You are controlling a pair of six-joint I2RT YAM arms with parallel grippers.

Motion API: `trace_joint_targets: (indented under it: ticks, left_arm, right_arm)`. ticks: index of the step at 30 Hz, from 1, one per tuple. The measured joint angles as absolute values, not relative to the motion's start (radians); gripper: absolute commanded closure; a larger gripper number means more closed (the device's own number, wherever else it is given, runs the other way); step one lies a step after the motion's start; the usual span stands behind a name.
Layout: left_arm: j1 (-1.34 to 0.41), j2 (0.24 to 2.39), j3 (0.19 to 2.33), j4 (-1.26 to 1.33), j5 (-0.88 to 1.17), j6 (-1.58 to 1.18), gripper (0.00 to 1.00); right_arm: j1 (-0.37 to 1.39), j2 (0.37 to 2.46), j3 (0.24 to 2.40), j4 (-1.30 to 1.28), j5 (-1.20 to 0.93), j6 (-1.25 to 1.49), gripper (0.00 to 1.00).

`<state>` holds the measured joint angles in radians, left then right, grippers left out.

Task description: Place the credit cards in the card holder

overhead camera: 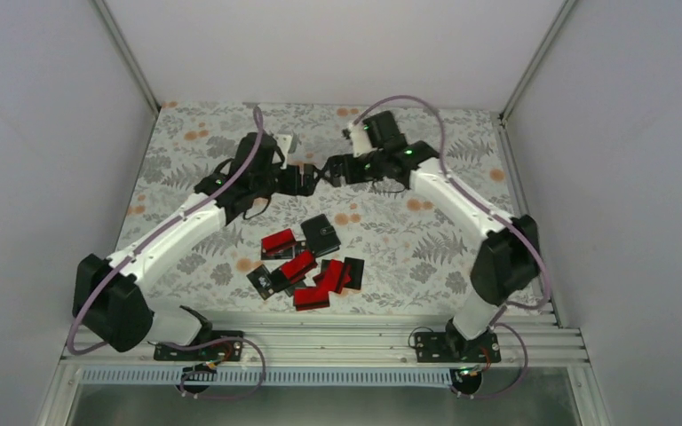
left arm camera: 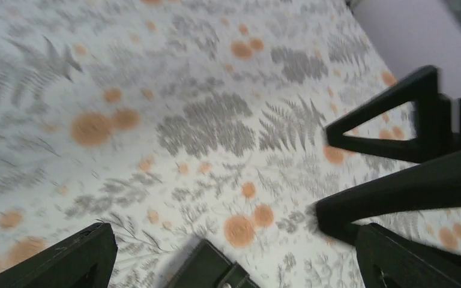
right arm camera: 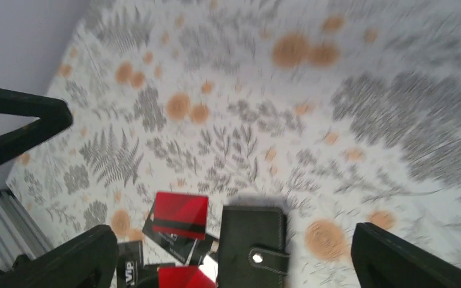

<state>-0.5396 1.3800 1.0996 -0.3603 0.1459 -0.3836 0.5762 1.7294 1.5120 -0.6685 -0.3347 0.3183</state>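
Note:
The black card holder (overhead camera: 322,233) lies closed on the floral table, its snap tab showing in the right wrist view (right arm camera: 255,240); one corner shows in the left wrist view (left arm camera: 213,270). The credit cards (overhead camera: 306,271), red and black, lie in a loose pile just in front of it. One red card (right arm camera: 180,215) lies on black cards left of the holder. My left gripper (overhead camera: 311,177) and right gripper (overhead camera: 331,170) hover tip to tip behind the holder, above the table. Both are open and empty. The right gripper's fingers (left arm camera: 396,198) show in the left wrist view.
The floral table cover (overhead camera: 408,257) is walled in by grey panels at the back and both sides. A metal rail (overhead camera: 337,342) runs along the near edge by the arm bases. The left gripper's finger (right arm camera: 24,120) reaches into the right wrist view.

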Motion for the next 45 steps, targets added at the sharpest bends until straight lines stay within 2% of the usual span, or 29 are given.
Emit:
trace_joint_targets:
  ticks: [8,16,25,31,38,45]
  left_arm:
    - [-0.519,1.324,1.214,-0.503,-0.119,-0.348,0.00]
    - [-0.505,1.187,1.132,-0.460,-0.376,-0.251,0.00]
    - [-0.461,1.051,0.881,-0.193,-0.398,0.010,0.00]
    - [-0.342,0.981,0.661,0.038,-0.366,0.042,0.00]
    - [-0.287,1.036,0.428,0.331,-0.517,-0.019,0.00]
    - [-0.236,1.192,0.307,0.595,-0.553,0.030,0.00]
  right_arm:
    - [0.416,1.500,1.476,-0.552,-0.302,0.292,0.00]
    - [0.325,1.424,1.376,-0.453,-0.162,0.299,0.00]
    - [0.303,1.250,1.089,-0.226,0.044,0.183,0.00]
    - [0.240,1.212,0.884,-0.056,0.077,0.099,0.00]
    - [0.149,1.209,0.664,0.179,0.058,0.049,0.00]
    - [0.061,1.353,0.538,0.422,0.014,0.032,0.00]
